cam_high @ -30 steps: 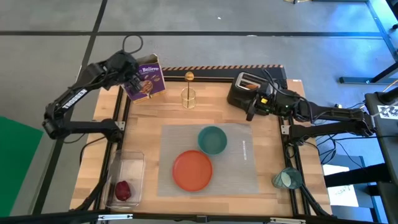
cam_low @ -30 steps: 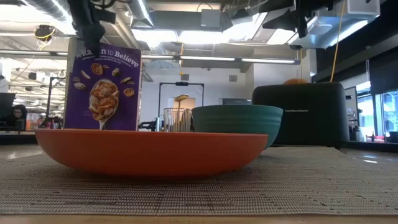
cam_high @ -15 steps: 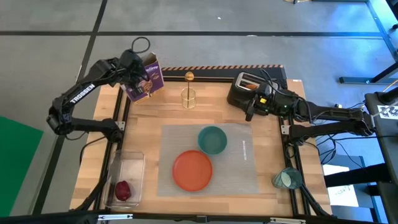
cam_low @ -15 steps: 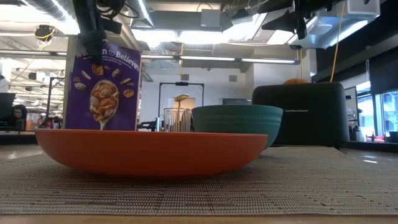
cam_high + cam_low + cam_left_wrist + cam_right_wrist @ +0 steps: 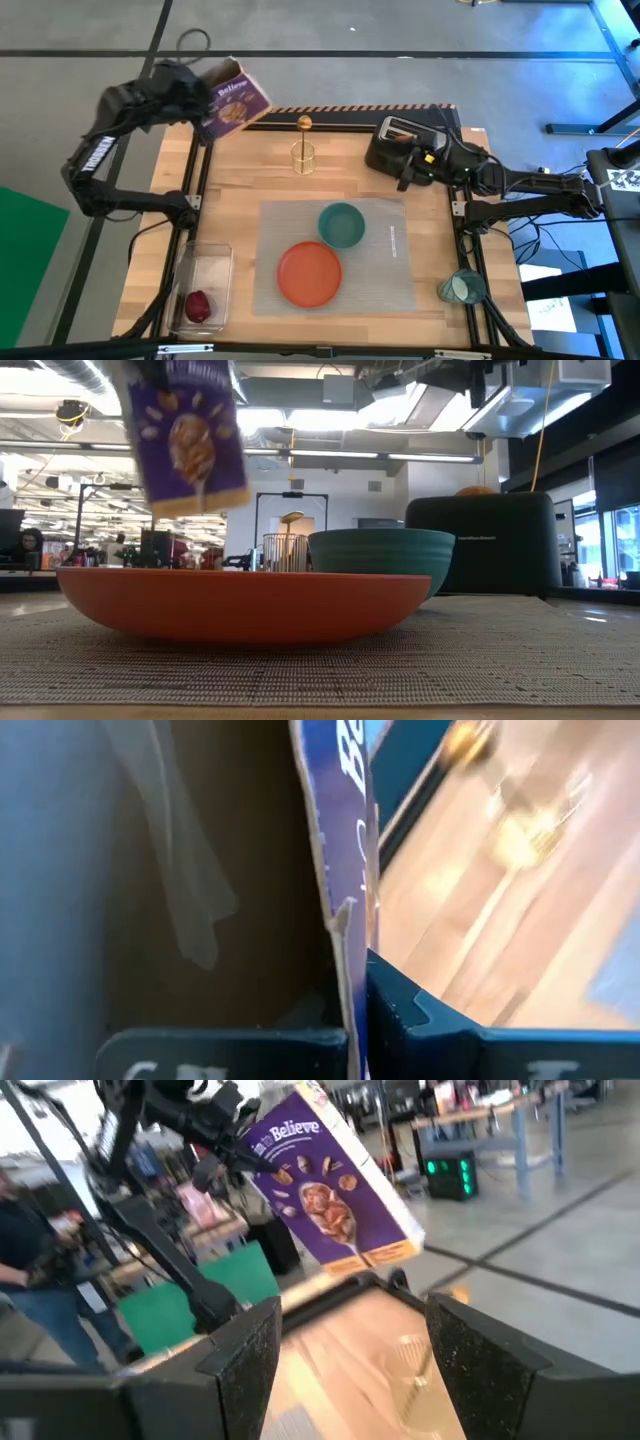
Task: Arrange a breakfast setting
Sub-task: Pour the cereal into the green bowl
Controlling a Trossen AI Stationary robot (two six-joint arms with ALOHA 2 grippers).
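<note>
High view: your worktop (image 5: pixel 230 190) carries the grey placemat (image 5: pixel 390 275) at centre, with the orange plate (image 5: pixel 309 272) on its near part and the teal bowl (image 5: pixel 342 224) just behind the plate, both resting on the mat. The black toaster (image 5: pixel 397 143) stands at the far right corner. The clear tub (image 5: pixel 203 290) lies at the near left and holds the dark red fruit (image 5: pixel 198 304). The teal cup (image 5: pixel 461 288) sits off the mat by the right frame rail, near the front. A gold wire stand (image 5: pixel 303 152) stands between the toaster and the far left corner.

The purple cereal box (image 5: pixel 231 104) is in the air above the far left corner, tilted, and clear of the worktop in the low view. Your left end effector (image 5: pixel 190 88) is clamped shut on the box's upper edge; the left wrist view shows the card wall pinched between its fingers (image 5: pixel 410 1010). Your right end effector (image 5: pixel 415 170) waits beside the toaster, fingers (image 5: pixel 245 1355) part open, holding nothing.

Step in hand, as a judgement: carrying the box, seemingly to hand it over. Next you bring it to your right end effector, over the back of the worktop; the thin card grip may let the box swing or slip.
</note>
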